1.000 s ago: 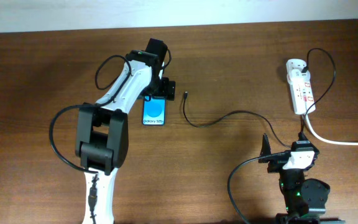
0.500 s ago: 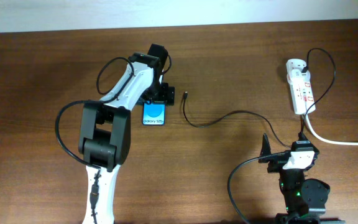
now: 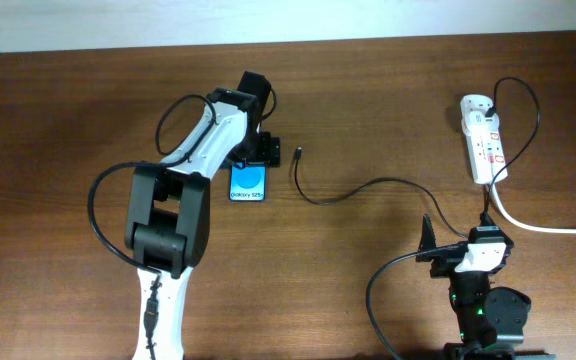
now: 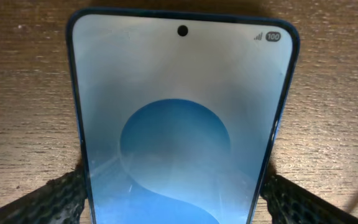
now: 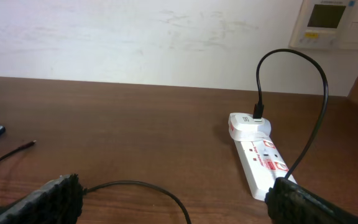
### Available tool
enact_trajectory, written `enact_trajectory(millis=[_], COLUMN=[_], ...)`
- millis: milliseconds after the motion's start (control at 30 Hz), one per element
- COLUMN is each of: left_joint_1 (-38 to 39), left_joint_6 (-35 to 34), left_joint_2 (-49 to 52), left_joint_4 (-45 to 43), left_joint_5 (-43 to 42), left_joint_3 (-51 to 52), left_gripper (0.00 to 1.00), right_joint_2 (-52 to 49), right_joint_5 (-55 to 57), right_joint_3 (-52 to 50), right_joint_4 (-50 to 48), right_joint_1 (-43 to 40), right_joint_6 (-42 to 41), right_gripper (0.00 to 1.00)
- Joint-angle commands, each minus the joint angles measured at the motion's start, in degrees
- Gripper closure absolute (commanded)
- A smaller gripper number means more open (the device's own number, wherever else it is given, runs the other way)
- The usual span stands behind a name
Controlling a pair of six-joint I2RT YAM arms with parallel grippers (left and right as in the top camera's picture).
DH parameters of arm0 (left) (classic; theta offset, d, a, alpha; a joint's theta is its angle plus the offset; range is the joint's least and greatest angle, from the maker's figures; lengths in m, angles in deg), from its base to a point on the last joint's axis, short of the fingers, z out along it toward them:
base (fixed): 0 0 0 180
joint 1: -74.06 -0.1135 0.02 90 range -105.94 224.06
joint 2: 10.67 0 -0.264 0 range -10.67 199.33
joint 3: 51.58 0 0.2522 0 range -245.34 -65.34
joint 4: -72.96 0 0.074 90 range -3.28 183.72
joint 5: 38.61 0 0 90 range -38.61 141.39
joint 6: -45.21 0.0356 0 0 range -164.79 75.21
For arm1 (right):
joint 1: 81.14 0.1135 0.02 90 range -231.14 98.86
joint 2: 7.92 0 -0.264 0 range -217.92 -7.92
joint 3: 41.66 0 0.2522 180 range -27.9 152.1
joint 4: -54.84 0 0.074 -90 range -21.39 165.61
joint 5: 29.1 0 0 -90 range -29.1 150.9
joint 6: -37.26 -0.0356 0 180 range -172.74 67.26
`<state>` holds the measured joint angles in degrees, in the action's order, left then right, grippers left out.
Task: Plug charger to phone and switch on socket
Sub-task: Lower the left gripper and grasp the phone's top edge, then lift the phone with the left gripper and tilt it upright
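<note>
jaws on our left gripper (image 4: 176, 186) straddle the phone (image 4: 179, 112) at its long edges; right gripper (image 5: 173, 188) gapes wide, empty. charger tip (image 3: 298, 155) lies just right of the phone.

Overhead view. Brown wooden table (image 3: 368, 90) carrying: phone (image 3: 248, 181), screen up, at 9 o'clock from centre; charger (image 3: 318, 202), looping from centre toward 3 o'clock; socket (image 3: 483, 145) at 3 o'clock, its white lead (image 3: 538, 225) leaving toward 4 o'clock.
</note>
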<state>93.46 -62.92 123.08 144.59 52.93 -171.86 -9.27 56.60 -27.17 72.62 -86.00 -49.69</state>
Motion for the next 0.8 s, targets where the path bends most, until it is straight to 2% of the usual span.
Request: enact_trajectory(millis=[0,133,167,200,400,767], left_joint_1=[-0.04,-0.04,-0.04,-0.04,-0.07,-0.07], left_joint_6=[-0.48,-0.48,-0.48,-0.48,-0.5,-0.5], left_joint_2=[1.36,1.36,1.36,1.36,1.14,1.11], left_joint_4=[-0.76,-1.68,-1.68,-1.68,0.57,12.55], left_joint_5=[0.02,0.0,0.0,-0.02,-0.07,-0.07], left_joint_3=[2.45,2.45,2.45,2.45,-0.35,-21.07], left_gripper=[0.12,0.17,0.23,0.25,0.27,0.28], right_joint_2=[0.07,0.07,0.07,0.07,0.07,0.07], right_joint_5=[0.28,0.28,0.28,0.28,0.28,0.28], right_joint_3=[-0.42,-0.42,-0.42,-0.42,-0.42,-0.42], right_joint_4=[0.11,0.11,0.11,0.11,0.11,0.11], right_joint_1=[0.35,0.35,0.35,0.35,0.35,0.35], right_joint_6=[-0.07,-0.07,-0.07,-0.07,-0.07,-0.07], right_gripper=[0.02,0.01,0.02,0.02,0.02,0.02])
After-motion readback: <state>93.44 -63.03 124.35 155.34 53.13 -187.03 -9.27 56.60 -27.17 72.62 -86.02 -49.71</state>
